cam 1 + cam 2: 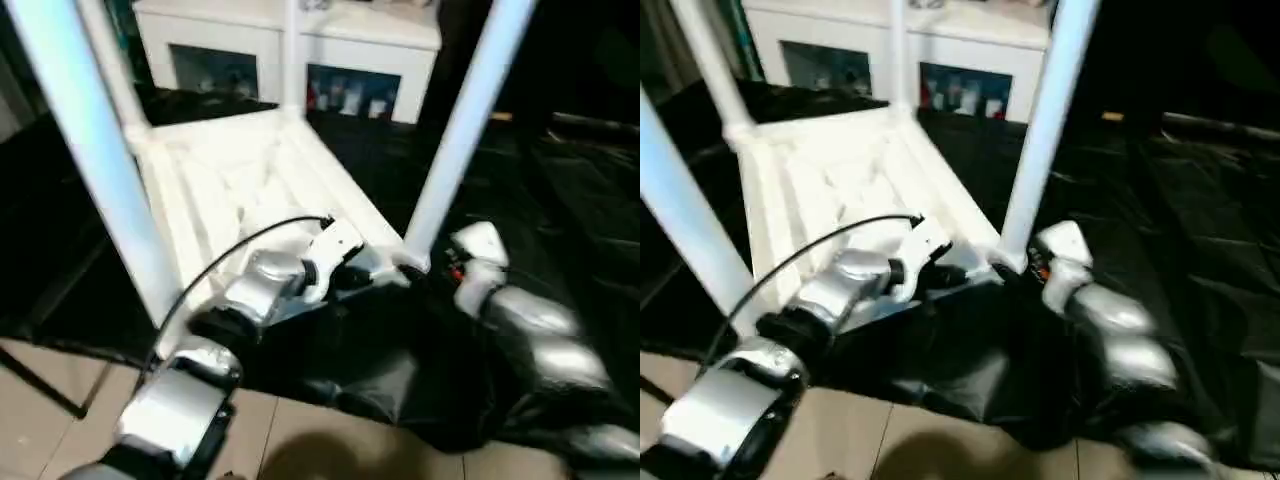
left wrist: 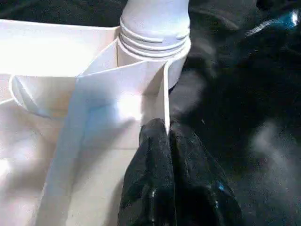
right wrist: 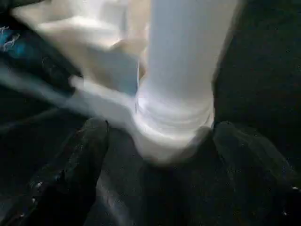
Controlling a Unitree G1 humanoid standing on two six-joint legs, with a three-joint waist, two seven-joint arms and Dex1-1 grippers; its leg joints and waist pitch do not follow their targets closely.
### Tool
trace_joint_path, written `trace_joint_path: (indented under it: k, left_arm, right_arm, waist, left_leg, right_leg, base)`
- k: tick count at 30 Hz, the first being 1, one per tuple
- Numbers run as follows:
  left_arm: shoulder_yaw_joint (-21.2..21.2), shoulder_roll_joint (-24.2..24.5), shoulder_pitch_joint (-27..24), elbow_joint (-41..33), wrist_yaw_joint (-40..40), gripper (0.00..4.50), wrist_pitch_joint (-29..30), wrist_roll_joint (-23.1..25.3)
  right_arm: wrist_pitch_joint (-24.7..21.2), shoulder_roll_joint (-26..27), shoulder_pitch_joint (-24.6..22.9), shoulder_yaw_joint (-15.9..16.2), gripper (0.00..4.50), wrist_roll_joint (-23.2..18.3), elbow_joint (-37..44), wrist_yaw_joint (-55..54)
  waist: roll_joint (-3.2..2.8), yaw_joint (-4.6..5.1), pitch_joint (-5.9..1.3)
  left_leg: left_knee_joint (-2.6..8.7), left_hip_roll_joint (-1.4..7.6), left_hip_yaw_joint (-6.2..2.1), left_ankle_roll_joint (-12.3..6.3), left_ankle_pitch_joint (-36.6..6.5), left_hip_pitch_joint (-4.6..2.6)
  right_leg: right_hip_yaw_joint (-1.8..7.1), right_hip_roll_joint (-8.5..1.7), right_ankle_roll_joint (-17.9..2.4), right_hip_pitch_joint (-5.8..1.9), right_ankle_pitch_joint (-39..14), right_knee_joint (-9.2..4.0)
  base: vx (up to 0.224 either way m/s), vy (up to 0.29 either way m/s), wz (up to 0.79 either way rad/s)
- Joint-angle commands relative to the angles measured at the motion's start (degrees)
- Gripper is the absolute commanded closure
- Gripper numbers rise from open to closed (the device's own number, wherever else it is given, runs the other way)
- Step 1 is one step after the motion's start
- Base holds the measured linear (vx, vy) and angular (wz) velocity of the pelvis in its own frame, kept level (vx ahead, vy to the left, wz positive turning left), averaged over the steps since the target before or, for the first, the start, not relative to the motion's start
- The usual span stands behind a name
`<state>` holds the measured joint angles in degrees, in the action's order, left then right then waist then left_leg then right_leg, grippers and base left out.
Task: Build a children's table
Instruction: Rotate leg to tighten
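The white children's table (image 1: 240,180) lies upside down on the black-covered work table, its ribbed underside facing up and its tube legs standing upright. My left gripper (image 2: 164,129) is shut on the thin rim wall of the top, right beside the near right corner socket (image 2: 155,42). The near right leg (image 1: 460,130) rises from that socket. My right gripper (image 3: 160,126) is open around the base of this leg (image 3: 176,117), with one black finger (image 3: 87,155) on each side of it and a gap between both fingers and the leg.
A white cabinet with glass doors (image 1: 290,60) stands behind the work table. The black cover (image 1: 560,180) spreads to the right and hangs over the near edge (image 1: 400,390). Pale floor (image 1: 300,440) lies below. The near left leg (image 1: 95,150) stands tall at the left.
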<state>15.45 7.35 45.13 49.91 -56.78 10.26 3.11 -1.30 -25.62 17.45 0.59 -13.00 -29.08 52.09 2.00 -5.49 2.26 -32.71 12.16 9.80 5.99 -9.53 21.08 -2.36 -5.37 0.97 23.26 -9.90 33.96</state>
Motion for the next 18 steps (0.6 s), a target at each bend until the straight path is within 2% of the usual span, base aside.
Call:
trace_joint_path:
  k: [1, 2, 6, 9, 11, 14, 16, 18]
  left_arm:
    - [3.12, 0.67, -1.90, -0.45, -5.32, 4.50, 1.13, 0.95]
    - [3.72, 1.33, -2.46, -1.60, -7.57, 4.50, 1.47, 0.72]
    - [4.66, 2.45, -3.57, -4.03, -10.97, 4.50, 2.73, 0.24]
    - [5.24, 2.96, -4.44, -6.24, -13.00, 4.50, 4.00, -0.44]
    - [5.37, 3.11, -4.81, -7.24, -13.49, 4.50, 4.57, -0.59]
    - [5.36, 3.48, -5.50, -8.98, -14.11, 4.50, 5.73, -0.65]
    - [5.33, 3.83, -5.87, -9.87, -14.50, 4.50, 6.30, -0.71]
    - [5.32, 4.20, -6.20, -10.53, -14.74, 4.50, 6.70, -0.79]
  right_arm:
    - [-1.80, -1.36, -0.37, 1.14, 0.64, -1.71, 4.25, 4.15]
    - [-1.99, -1.96, -0.83, 2.11, 0.64, -1.43, 5.29, 5.31]
    - [-1.52, -1.43, -0.40, 3.26, 0.64, -0.46, 5.16, 5.50]
    - [-0.64, -0.62, 0.38, 3.64, 0.64, 0.20, 4.22, 5.34]
    - [-0.76, -0.37, 0.68, 3.64, 0.64, 0.38, 3.99, 5.40]
    - [-1.74, -0.54, 1.06, 4.18, 0.64, 0.36, 3.73, 6.47]
    - [-1.86, -0.53, 1.39, 4.19, 0.89, 0.09, 3.16, 6.81]
    - [-1.89, -0.33, 1.79, 4.00, 0.97, -0.12, 2.52, 6.97]
  waist:
    - [0.73, -0.19, -3.35]
    - [0.69, -0.10, -3.27]
    - [0.51, -0.10, -3.07]
    - [0.67, -0.39, -3.02]
    - [0.61, -0.48, -3.13]
    - [0.76, -0.78, -3.26]
    - [0.74, -1.00, -3.28]
    - [0.98, -1.01, -3.31]
  left_leg:
    - [3.21, 0.50, 0.58, -8.05, -10.96, 0.02]
    - [3.37, 0.46, 0.51, -7.91, -11.74, 0.07]
    - [3.60, 0.75, 0.65, -6.03, -14.78, -0.54]
    - [3.72, 0.78, 0.71, -5.12, -15.08, -0.49]
    - [3.74, 0.76, 0.65, -4.82, -14.32, -0.38]
    - [3.54, 0.75, 0.72, -5.31, -12.39, -0.38]
    - [3.49, 0.75, 0.74, -5.70, -11.18, -0.35]
    - [3.39, 0.61, 0.77, -6.06, -10.11, -0.15]
  right_leg:
    - [1.06, -1.81, -14.86, -3.33, -4.87, -3.21]
    - [0.98, -1.80, -14.51, -3.41, -6.62, -3.41]
    - [1.18, -2.03, -14.30, -2.69, -12.23, -3.97]
    - [1.18, -1.95, -13.84, -2.67, -13.01, -3.93]
    - [1.15, -1.96, -13.59, -2.75, -12.25, -3.73]
    - [1.17, -1.92, -14.04, -2.87, -9.11, -3.38]
    - [1.18, -1.94, -14.32, -2.94, -7.53, -3.19]
    - [1.12, -1.89, -14.39, -3.11, -6.26, -3.01]
  base:
    - [0.000, 0.000, 0.00]
    - [0.000, 0.000, 0.00]
    - [0.000, 0.000, 0.00]
    - [0.000, 0.000, 0.00]
    - [0.000, 0.000, 0.00]
    - [0.000, 0.000, 0.00]
    - [0.000, 0.000, 0.00]
    - [0.000, 0.000, 0.00]
